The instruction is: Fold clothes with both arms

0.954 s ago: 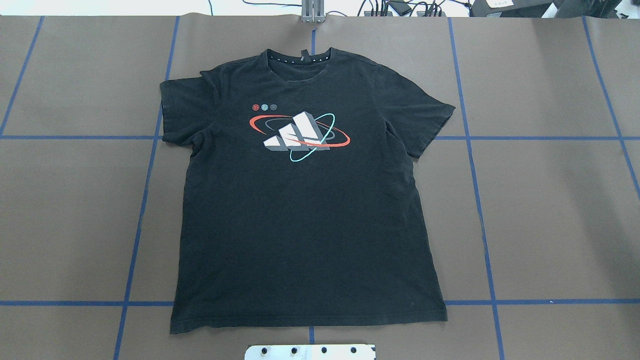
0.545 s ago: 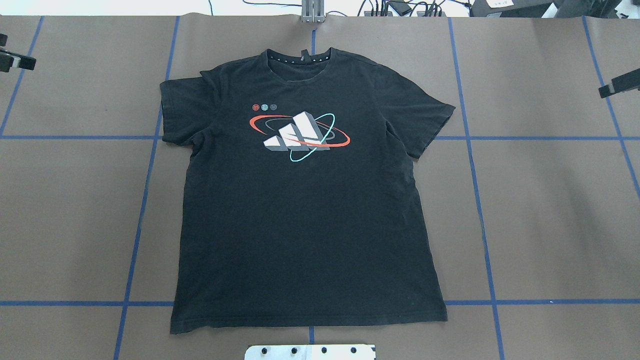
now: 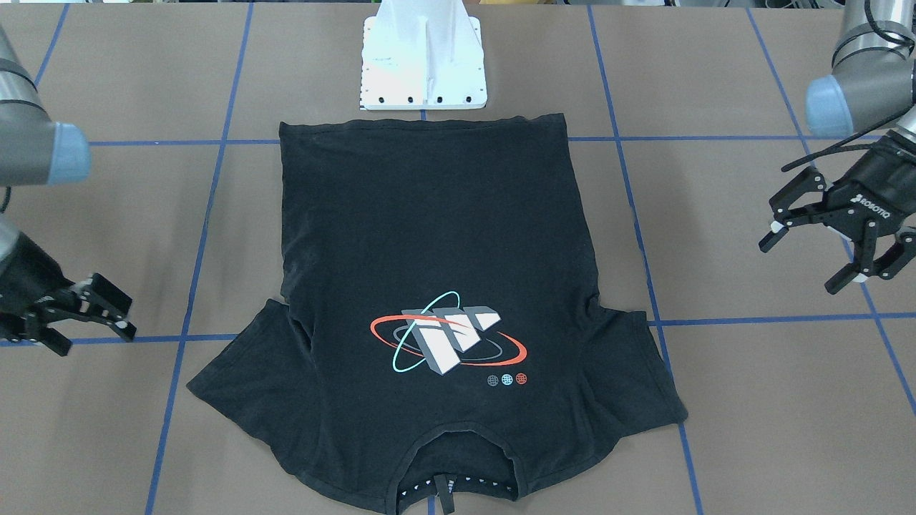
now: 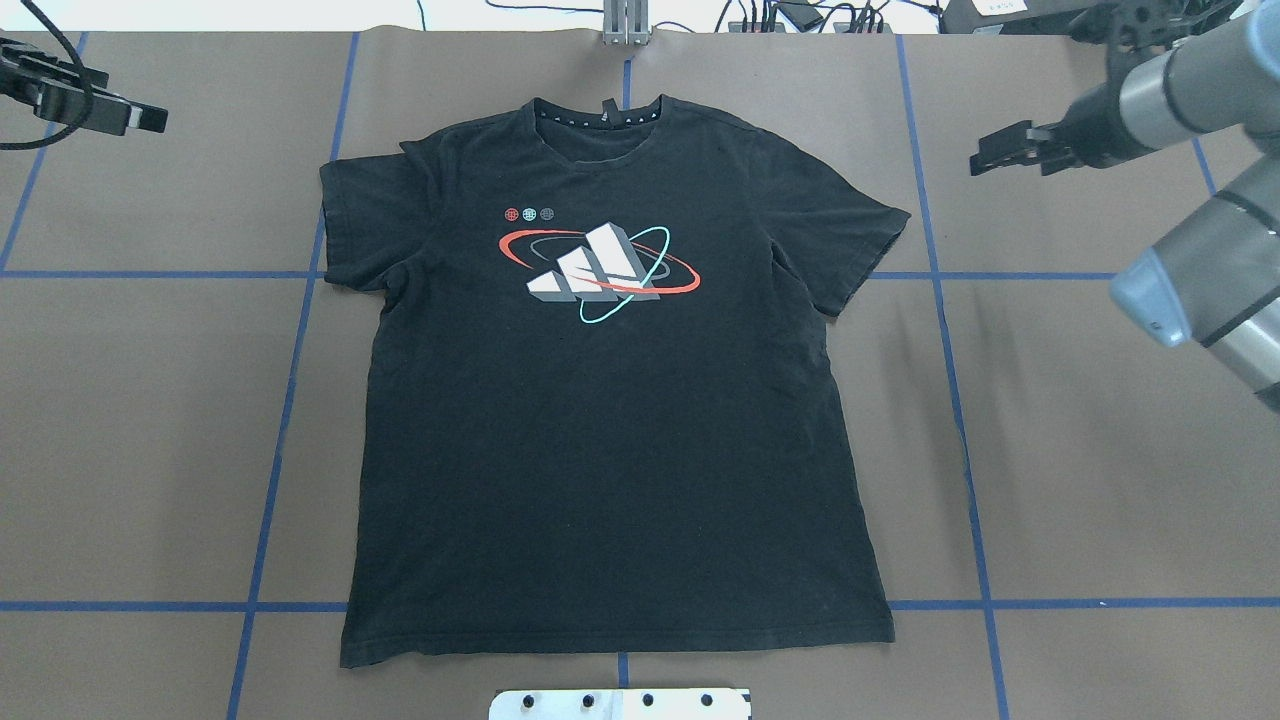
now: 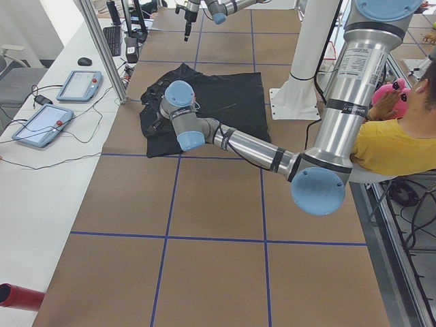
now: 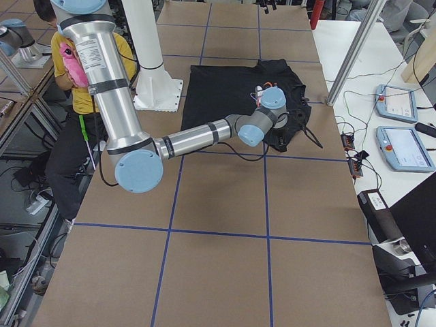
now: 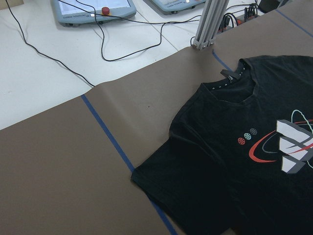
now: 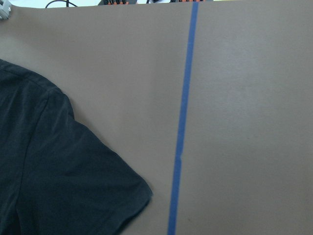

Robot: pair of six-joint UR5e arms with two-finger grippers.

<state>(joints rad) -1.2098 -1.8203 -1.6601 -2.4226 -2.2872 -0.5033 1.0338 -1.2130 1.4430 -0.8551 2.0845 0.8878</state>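
The black T-shirt (image 4: 600,420) lies flat and spread out, graphic side up, collar at the far side and hem near the base; it also shows in the front view (image 3: 429,229). My left gripper (image 3: 800,265) is open and empty, held above the table beyond the shirt's left sleeve (image 7: 161,171); in the overhead view it (image 4: 150,118) is at the far left. My right gripper (image 3: 99,342) is open and empty, off the shirt's right sleeve (image 8: 88,181); overhead it (image 4: 985,160) is at the upper right. Neither touches the shirt.
Brown table cover with blue tape grid lines (image 4: 945,330). White base plate (image 3: 424,64) at the shirt's hem. Aluminium post (image 7: 208,24) and tablets (image 7: 93,7) stand on the white bench beyond the far edge. A person in yellow (image 5: 402,146) sits behind the robot.
Both arms have come into the overhead view from its sides and moved inward toward the shirt's shoulders. The shirt has not moved.
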